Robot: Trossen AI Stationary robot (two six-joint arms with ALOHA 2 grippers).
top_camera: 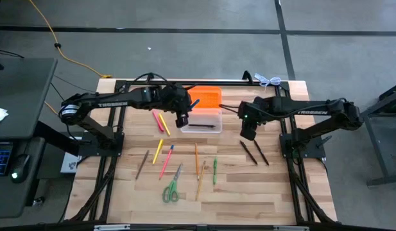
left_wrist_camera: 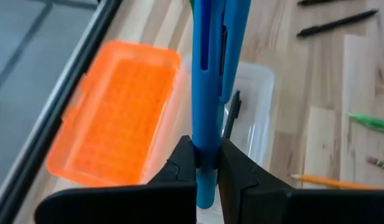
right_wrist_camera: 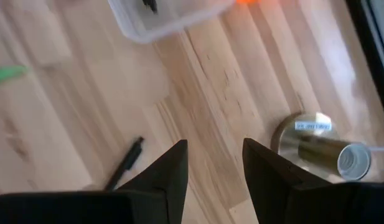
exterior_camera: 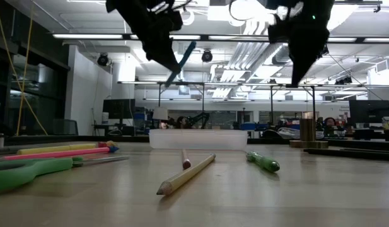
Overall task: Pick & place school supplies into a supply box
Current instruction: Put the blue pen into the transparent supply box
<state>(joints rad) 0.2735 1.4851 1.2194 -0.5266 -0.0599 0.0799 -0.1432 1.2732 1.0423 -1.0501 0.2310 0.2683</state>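
Left fingers (left_wrist_camera: 207, 171) pinching smooth blue pen (left_wrist_camera: 207, 74), right fingers (right_wrist_camera: 215, 165) parted, empty

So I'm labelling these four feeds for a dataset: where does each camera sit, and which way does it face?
High: overhead, straight down on the table, both arms in frame.
Low: table height, level toward the room; both arms hang in from above.
Left wrist: past the left end effector, shut on the blue pen, above the supply box.
Right wrist: past the open right end effector at bare wood.
Shared: all four show the supply box.
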